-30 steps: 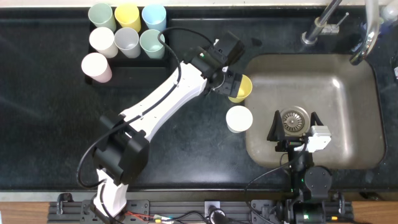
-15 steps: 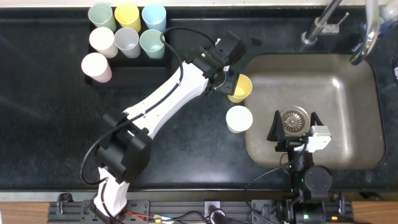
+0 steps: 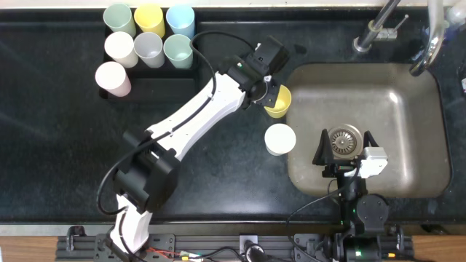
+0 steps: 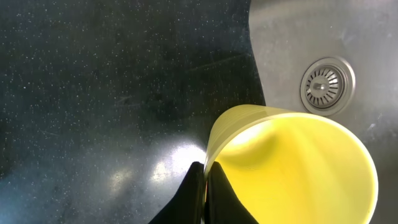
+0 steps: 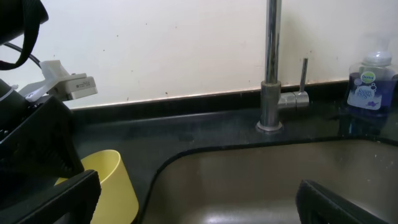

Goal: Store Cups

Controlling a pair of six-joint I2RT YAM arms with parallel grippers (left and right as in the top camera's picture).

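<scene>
A yellow cup [image 3: 279, 102] hangs tilted over the counter at the sink's left edge. My left gripper [image 3: 267, 94] is shut on its rim; in the left wrist view the fingertips [image 4: 203, 185] pinch the yellow cup [image 4: 292, 168] wall, one inside and one outside. A white cup [image 3: 279, 138] stands upright on the counter just in front of it. Several pastel cups [image 3: 149, 33] stand in a black tray [image 3: 164, 73] at the back left, with a pale pink cup [image 3: 113, 78] at its front left. My right gripper [image 3: 343, 146] is open and holds nothing, high over the sink.
The steel sink [image 3: 408, 109] takes up the right side, with its drain [image 4: 328, 85] near my right gripper. A faucet [image 5: 272, 68] and a blue soap bottle [image 5: 371, 81] stand behind the sink. Dark counter [image 3: 65, 145] lies bare left of the arm.
My left gripper has shifted slightly toward the back right and shut on the yellow cup's rim. The right arm has not moved.
</scene>
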